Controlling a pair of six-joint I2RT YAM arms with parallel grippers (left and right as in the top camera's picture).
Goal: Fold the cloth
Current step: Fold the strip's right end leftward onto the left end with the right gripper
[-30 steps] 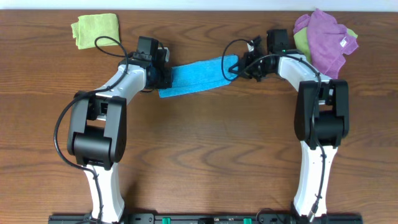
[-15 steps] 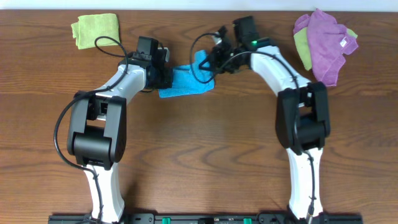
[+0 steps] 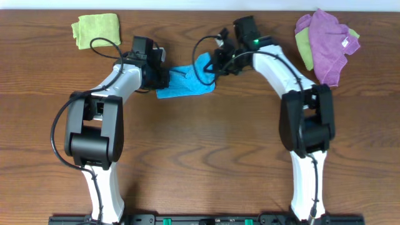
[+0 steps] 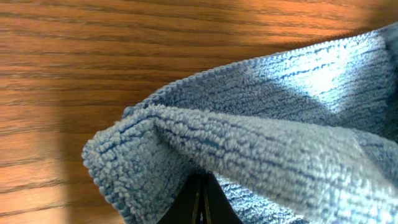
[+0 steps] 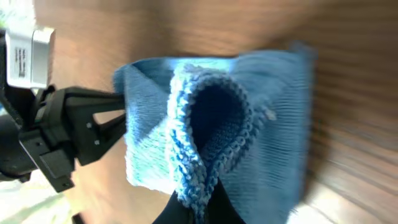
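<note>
cloth [image 3: 185,87] sits far centre on table [image 3: 206,150], long axis left-right. left gripper [image 3: 164,79] clamped on its left end; right gripper [image 3: 209,67] clamped on the lifted right end, doubled over near the left one.

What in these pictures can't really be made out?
- Overhead: how the left gripper and right gripper hold the cloth; their wrists cover the fingertips.
- Left wrist view: the cloth's full outline, cut off by the right and bottom edges.
- Right wrist view: the table grain, blurred.
- Overhead: most of the green cloth, under the purple cloth.
</note>
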